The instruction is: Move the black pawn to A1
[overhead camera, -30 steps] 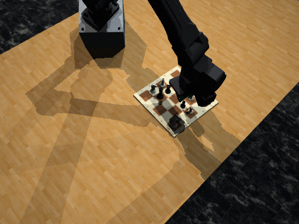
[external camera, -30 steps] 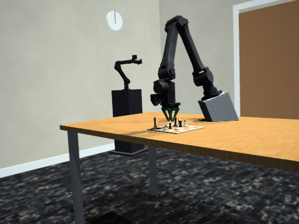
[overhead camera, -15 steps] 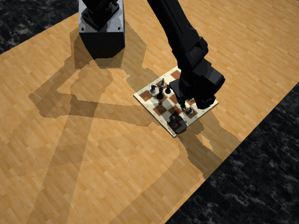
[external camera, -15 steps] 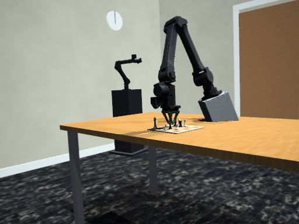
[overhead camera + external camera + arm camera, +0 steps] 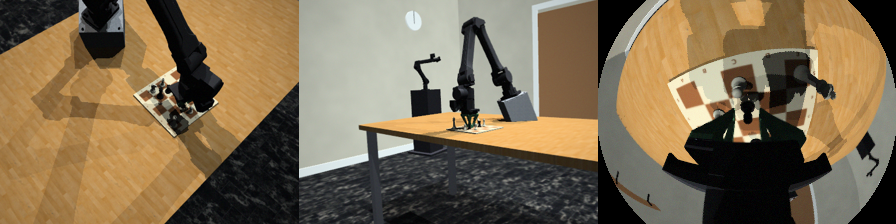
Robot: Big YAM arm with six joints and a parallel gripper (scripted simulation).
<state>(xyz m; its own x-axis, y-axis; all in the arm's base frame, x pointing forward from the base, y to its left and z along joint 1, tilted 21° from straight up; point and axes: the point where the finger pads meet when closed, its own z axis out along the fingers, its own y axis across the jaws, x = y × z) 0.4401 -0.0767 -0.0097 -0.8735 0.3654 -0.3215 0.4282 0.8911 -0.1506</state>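
Note:
The small chessboard [image 5: 175, 100] lies on the wooden table and also shows in the exterior view [image 5: 475, 128]. My gripper [image 5: 183, 105] is low over the board's right part, fingers pointing down [image 5: 469, 123]. In the wrist view the fingers stand partly apart on either side of a small black pawn [image 5: 747, 107], which stands upright on the board. I cannot see the fingers pressing on it. In the top view the arm hides the pawn. The letters and digits on the board's edge are too small to read.
A tall black piece [image 5: 160, 93] and two smaller pieces [image 5: 153, 88] [image 5: 162, 82] stand on the board's far left part. A pale pawn [image 5: 190, 111] and another pale piece [image 5: 174, 118] stand close to the gripper. The arm's base block [image 5: 101, 27] is at the table's far side.

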